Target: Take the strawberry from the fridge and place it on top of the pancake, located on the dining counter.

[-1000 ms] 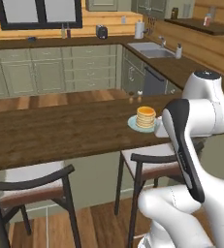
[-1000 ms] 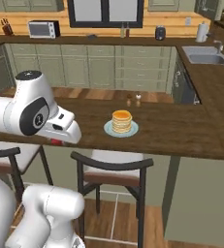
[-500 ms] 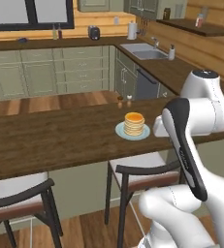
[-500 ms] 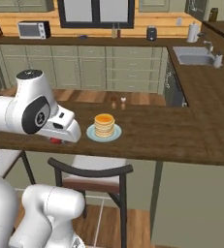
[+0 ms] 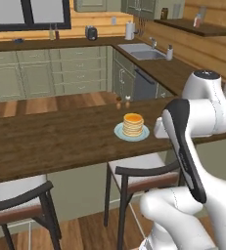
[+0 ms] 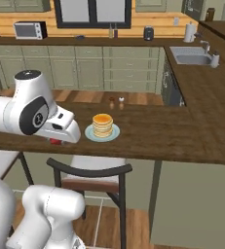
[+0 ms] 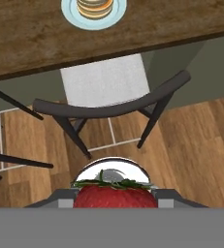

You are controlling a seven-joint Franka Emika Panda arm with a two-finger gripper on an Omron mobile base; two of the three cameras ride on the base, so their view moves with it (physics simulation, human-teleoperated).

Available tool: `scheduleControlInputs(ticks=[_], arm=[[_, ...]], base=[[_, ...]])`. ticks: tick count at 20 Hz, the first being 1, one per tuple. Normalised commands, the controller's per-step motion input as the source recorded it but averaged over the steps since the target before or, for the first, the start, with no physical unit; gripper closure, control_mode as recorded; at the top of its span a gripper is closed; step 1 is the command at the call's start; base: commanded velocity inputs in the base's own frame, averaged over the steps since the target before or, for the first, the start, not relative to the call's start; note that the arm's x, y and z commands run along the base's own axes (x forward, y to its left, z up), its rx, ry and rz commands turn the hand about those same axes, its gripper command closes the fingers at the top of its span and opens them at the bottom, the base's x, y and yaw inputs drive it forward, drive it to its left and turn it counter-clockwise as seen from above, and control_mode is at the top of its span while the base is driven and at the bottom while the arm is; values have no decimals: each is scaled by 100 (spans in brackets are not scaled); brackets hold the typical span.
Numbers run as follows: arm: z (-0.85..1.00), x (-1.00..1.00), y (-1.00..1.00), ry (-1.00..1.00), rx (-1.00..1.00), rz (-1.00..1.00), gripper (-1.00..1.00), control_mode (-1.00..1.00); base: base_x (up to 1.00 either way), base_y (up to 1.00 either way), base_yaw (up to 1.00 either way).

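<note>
The strawberry [image 7: 114,197], bright red with green leaves, sits between my finger tips, and my gripper [image 7: 114,193] is shut on it. From the right base view the gripper [image 6: 56,141] hangs at the near edge of the dining counter [image 6: 158,136], with the strawberry [image 6: 54,142] a red speck under the white hand. The pancake [image 6: 103,125] stack stands on its light blue plate [image 6: 90,135], a short way right of the gripper. In the hand view the pancake [image 7: 95,6] lies at the top edge, beyond the counter's [image 7: 36,38] near edge. The pancake [image 5: 132,124] also stands mid-counter [image 5: 60,141]. The fridge is out of view.
A dark-framed stool [image 7: 108,104] with a pale seat stands below the gripper, in front of the counter; the same stool [image 6: 92,170] shows under the plate. Two small shakers [image 6: 116,101] stand at the counter's far edge. A kitchen worktop with a sink [image 6: 194,59] runs behind.
The whole picture has shifted sideways, so the base has driven along the counter; the pancake now lies nearer the arm. The arm keeps its pose, still holding the strawberry.
</note>
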Motion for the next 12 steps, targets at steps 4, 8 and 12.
scheduleControlInputs(ticks=[4,8,12], arm=[[0,0,0,0,0,0,100,100],[0,0,0,0,0,0,100,100],[0,0,0,0,0,0,100,100]], base=[[23,-56,4],[5,-45,0],[0,0,0]])
